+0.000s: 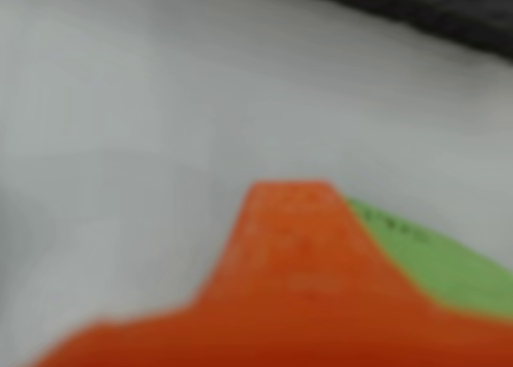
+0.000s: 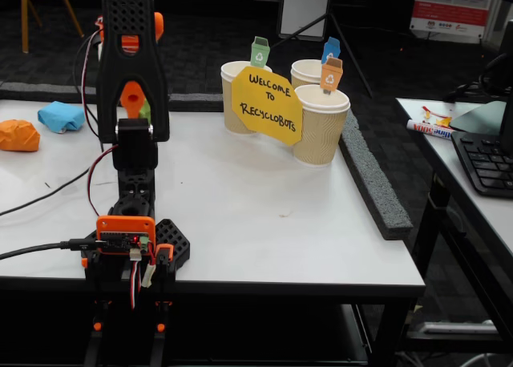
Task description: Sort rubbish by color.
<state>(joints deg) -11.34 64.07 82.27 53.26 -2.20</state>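
While the arm (image 2: 135, 102) stands folded upright at the near left of the table (image 2: 264, 215), you have nothing picked up that the fixed view can confirm, and you cannot tell whether the gripper (image 1: 288, 192) is parted or closed: the wrist view gives only a blurred orange finger with a sliver of green beside it, which may be the pale green wad (image 1: 445, 259), also peeking out behind the arm in the fixed view. The orange wad (image 2: 18, 135) lies at the far left edge and the light blue wad (image 2: 61, 116) sits just beside it, both well apart from the cups. To do the reach well, I would choose one wad, come down from above with the jaws wide, and centre the lump between them before closing, since crumpled paper probably slips out of an off-centre pinch. Three paper cups (image 2: 321, 127) stand clustered at the back right behind the yellow sign (image 2: 267, 104), carrying a green tag (image 2: 259, 52), a blue tag (image 2: 330, 50) and an orange tag (image 2: 332, 74); their insides are hidden from this angle, so you cannot say whether anything lies in them yet
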